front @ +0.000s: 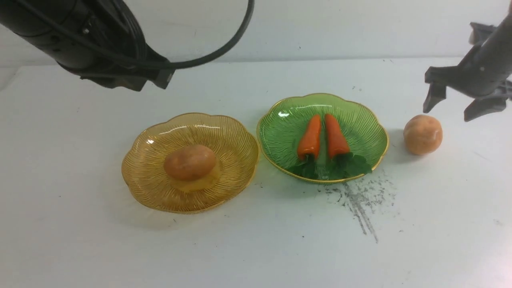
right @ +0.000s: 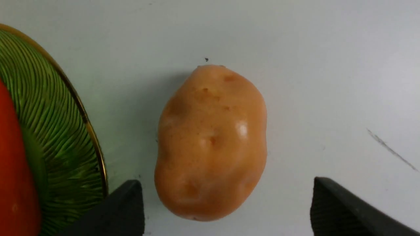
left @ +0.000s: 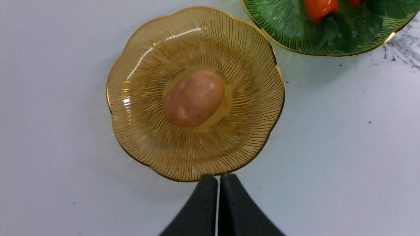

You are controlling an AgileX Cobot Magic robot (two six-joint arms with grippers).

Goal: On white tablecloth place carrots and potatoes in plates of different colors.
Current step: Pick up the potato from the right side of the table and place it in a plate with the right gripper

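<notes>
**Right gripper**: the jaws stand wide apart and hold nothing. The gripper hangs above the loose potato, slightly to its right in the front view, with a clear gap between fingertips and potato. In the right wrist view, the two dark fingers flank one end of this potato, one on each side, without contact.

**Left gripper**: the two fingers are pressed flat together, tips meeting, with nothing between them. In the left wrist view, the tips line up with the rim of the amber plate. The front view shows the left arm raised well above the table.

**Position of items on the white tablecloth**:
- The amber plate sits to the left with the first potato lying at its centre.
- The green plate sits just beside it to the right, rims nearly touching.
- The two carrots lie side by side in the green plate, tips pointing away from the robot and leafy tops toward it.
- The loose potato rests directly on the cloth, just beyond the right rim of the green plate and apart from it.
- The grey scuff marks lie on the cloth in front of the green plate.
</notes>
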